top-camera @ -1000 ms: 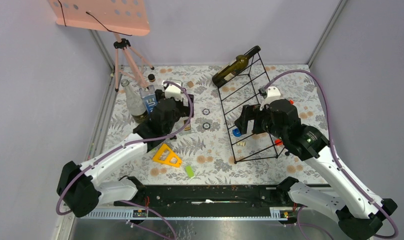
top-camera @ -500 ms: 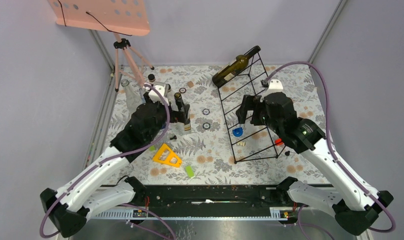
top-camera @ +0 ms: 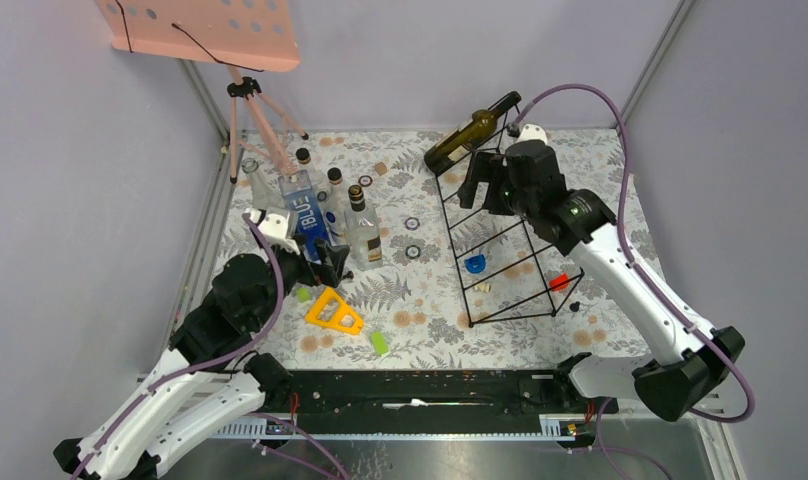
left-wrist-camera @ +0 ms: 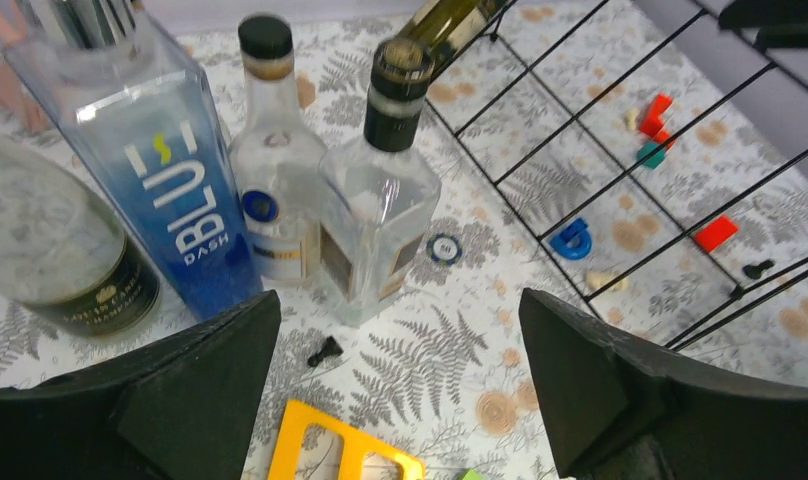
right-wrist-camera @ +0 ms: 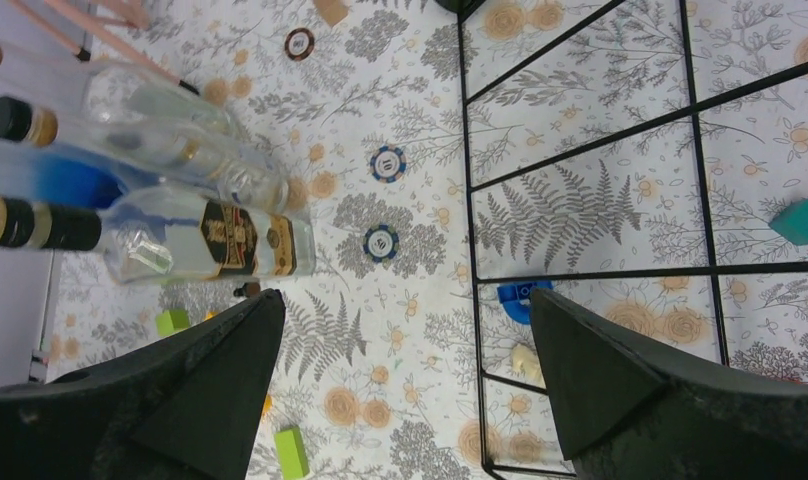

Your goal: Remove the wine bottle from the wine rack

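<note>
The wine bottle (top-camera: 467, 133) is dark olive green and lies slanted on the far top end of the black wire wine rack (top-camera: 500, 235). Its neck points to the back right. My right gripper (top-camera: 485, 190) hangs open and empty above the rack, just in front of the bottle and not touching it. In the right wrist view the open gripper (right-wrist-camera: 405, 390) looks down through the rack wires (right-wrist-camera: 590, 150). My left gripper (top-camera: 325, 263) is open and empty near the left bottle group. In the left wrist view (left-wrist-camera: 400, 390) the wine bottle (left-wrist-camera: 445, 18) shows at the top edge.
A blue "BLUE DASH" bottle (top-camera: 302, 215) and clear bottles (top-camera: 360, 225) stand at the left by the pink tripod stand (top-camera: 250, 110). A yellow triangle (top-camera: 332, 312), a green block (top-camera: 380, 343), poker chips (top-camera: 412, 224), and blue (top-camera: 474, 264) and red (top-camera: 558, 283) pieces lie on the floral cloth.
My right gripper has moved along the rack toward its far end, closer to the wine bottle. My left arm has pulled back toward the near left, away from the standing bottles.
</note>
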`<state>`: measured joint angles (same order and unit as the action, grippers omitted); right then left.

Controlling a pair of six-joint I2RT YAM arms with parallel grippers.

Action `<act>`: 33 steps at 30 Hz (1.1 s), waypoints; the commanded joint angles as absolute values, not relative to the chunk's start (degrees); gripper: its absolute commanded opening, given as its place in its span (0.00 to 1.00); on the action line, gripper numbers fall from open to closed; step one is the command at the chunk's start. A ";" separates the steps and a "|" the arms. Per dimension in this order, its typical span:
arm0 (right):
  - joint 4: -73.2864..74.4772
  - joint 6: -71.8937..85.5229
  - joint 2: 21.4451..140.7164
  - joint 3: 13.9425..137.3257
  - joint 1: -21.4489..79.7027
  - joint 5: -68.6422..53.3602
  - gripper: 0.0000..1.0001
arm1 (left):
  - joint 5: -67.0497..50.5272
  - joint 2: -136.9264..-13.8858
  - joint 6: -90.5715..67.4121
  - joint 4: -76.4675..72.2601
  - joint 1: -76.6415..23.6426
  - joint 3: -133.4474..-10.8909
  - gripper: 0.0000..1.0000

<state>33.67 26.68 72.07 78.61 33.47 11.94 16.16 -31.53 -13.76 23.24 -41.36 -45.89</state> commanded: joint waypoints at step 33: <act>22.65 48.69 110.69 113.65 16.70 21.81 0.86 | 19.03 -26.45 -13.82 26.10 -41.49 -37.81 0.99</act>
<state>22.94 44.73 108.33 108.40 16.75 16.78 17.41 -27.09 -13.93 27.79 -41.36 -38.06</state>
